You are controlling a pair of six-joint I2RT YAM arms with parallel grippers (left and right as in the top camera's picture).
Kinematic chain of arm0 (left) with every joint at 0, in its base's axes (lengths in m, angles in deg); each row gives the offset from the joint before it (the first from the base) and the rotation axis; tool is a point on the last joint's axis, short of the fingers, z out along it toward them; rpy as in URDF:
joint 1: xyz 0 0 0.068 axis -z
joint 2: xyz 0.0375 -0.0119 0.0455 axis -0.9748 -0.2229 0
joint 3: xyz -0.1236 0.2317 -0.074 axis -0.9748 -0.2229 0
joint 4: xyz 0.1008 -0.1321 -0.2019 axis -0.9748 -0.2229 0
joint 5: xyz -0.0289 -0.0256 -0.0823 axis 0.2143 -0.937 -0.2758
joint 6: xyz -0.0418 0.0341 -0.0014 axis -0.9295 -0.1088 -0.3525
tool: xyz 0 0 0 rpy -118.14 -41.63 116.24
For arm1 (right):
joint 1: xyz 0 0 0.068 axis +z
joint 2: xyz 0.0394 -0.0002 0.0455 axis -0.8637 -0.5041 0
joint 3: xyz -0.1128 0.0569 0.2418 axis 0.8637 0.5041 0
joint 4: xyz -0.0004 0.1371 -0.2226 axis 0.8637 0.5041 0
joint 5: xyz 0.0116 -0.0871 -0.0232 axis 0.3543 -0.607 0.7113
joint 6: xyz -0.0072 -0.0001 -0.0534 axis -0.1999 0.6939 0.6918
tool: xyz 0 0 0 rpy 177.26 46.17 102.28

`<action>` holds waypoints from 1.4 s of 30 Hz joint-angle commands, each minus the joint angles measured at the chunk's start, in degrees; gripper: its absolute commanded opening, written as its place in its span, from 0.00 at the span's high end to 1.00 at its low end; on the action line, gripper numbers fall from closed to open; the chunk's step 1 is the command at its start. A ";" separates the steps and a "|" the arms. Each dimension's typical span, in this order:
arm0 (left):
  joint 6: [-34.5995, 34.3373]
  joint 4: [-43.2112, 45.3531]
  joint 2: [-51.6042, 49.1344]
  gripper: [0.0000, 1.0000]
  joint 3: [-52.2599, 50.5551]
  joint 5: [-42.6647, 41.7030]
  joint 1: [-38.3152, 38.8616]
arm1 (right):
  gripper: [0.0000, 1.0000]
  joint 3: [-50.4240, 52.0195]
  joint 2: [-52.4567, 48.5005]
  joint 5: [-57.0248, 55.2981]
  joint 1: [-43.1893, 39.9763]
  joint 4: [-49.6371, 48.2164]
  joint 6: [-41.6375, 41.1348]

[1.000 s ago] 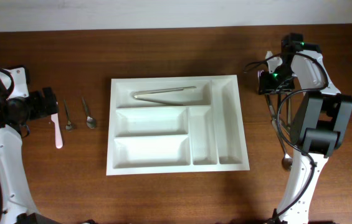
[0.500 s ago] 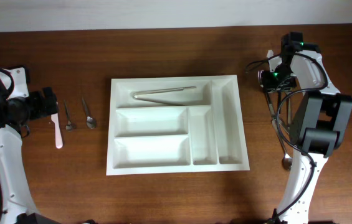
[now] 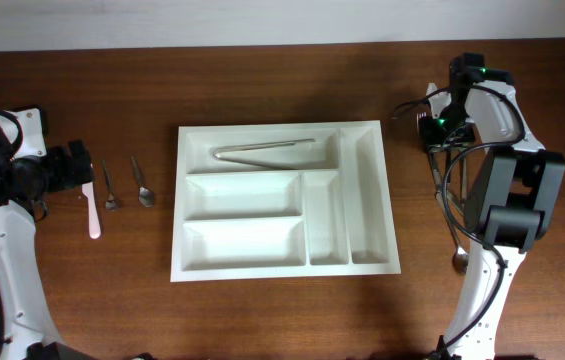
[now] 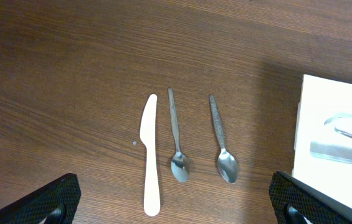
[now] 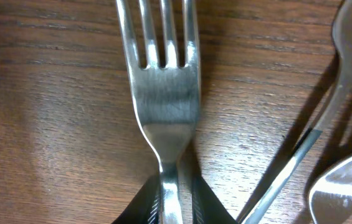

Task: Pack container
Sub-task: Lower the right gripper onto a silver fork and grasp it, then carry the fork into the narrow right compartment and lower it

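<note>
The white container (image 3: 262, 128) lies mid-table, metal tongs (image 3: 262, 149) in its top long compartment; its edge (image 4: 337, 124) shows in the left wrist view. My right gripper (image 3: 432, 125) is down at the table right of the container. Its jaws (image 5: 171, 199) are closing on the neck of a steel fork (image 5: 163, 93), tines pointing away. My left gripper (image 3: 77, 170) hovers wide open (image 4: 177, 199) over a white plastic knife (image 4: 151, 155) and two teaspoons (image 4: 176, 143) (image 4: 221, 140), touching none.
More steel cutlery lies just right of the fork: a thin handle (image 5: 288, 168) and two wider ends (image 5: 350, 37) (image 5: 344, 186). A spoon (image 3: 459, 260) lies beside the right arm's base. The white knife (image 3: 92, 210) lies left of the container.
The right gripper's jaws have come closer together round the fork's neck, and its head has shifted slightly. The left arm has not moved.
</note>
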 commanded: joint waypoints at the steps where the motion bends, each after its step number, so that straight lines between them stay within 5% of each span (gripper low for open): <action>1: 0.74 -0.02 0.44 0.01 0.98 -0.02 -0.15 | 0.82 0.42 -2.27 0.79 1.49 -0.94 -0.39; 12: 0.74 -0.02 0.44 0.01 0.98 -0.02 -0.15 | 0.96 0.42 -2.27 0.74 2.45 -1.31 -0.44; 23: 0.74 -0.02 0.44 0.01 0.98 -0.02 -0.15 | 0.96 -1.09 -1.97 0.76 2.45 1.25 -1.90; 42: 0.74 -0.02 0.44 0.01 0.98 -0.02 -0.15 | 0.96 -20.09 1.03 3.67 4.20 15.91 -11.82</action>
